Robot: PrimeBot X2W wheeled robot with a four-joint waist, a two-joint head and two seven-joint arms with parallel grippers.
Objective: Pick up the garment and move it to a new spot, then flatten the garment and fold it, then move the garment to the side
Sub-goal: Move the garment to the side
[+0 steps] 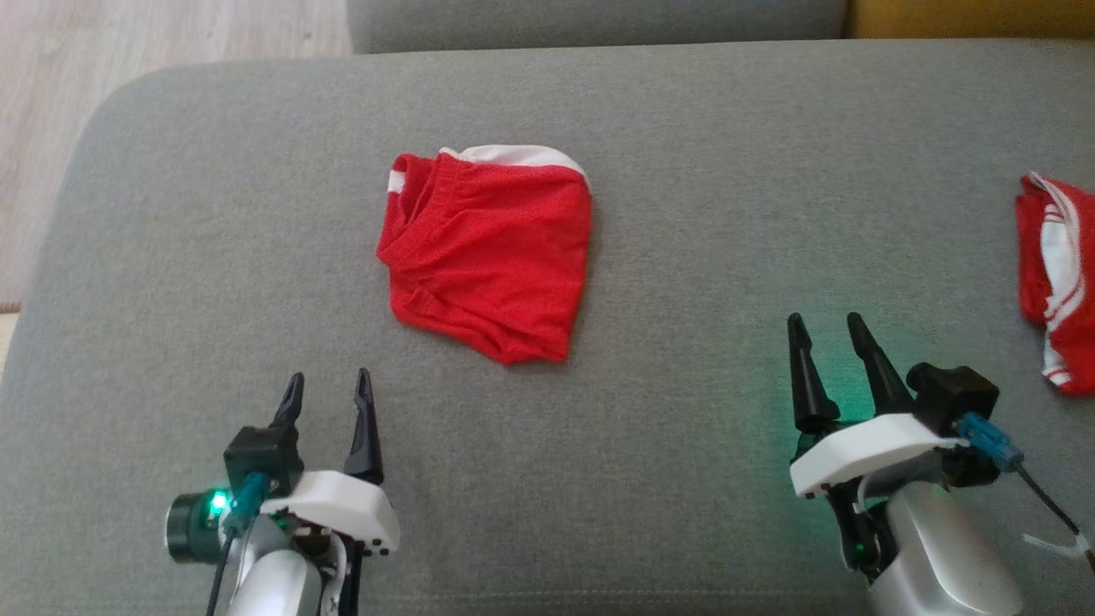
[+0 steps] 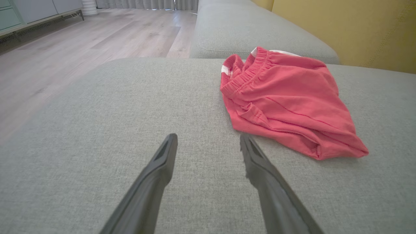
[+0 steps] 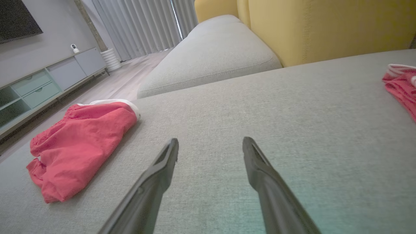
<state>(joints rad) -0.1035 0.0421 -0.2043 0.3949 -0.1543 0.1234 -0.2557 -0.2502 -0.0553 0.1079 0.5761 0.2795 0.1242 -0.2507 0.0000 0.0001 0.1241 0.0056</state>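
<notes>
Ahead of my left claw (image 1: 329, 375), off to its right: the red garment (image 1: 488, 257) is lying as a compact bundle on the grey sofa cushion (image 1: 684, 103), clear of both sets of fingers.
Left claw: its fingers are standing spread and gripping nothing, hanging over bare cushion short of the bundle's near edge.
Right claw (image 1: 825, 318): its fingers are likewise standing spread and gripping nothing; the bundle is lying well to its left.
Right of my right claw: a second red-and-white garment (image 1: 1056, 274) is lying bunched at the cushion's far side.
Facing: the elastic waistband (image 1: 411, 214) is running along the side nearer my left claw. A white trim (image 1: 513, 156) is peeking out at the edge farthest from both claws. The hem corner (image 1: 517, 355) is pointing back toward the gap between them.
Long axis: I am judging it faint, the bundle being nearly as wide as deep. It is slanting from the waistband end, ahead of my left claw, toward the hem corner.
Step in hand: I am reading two possible stages, a loose heap waiting to be lifted or a rough fold already laid down. The layers are lying doubled but uneven, so I am not settling it.
Next move: any further lift is calling for a pinch through all the doubled layers, keeping them together.
</notes>
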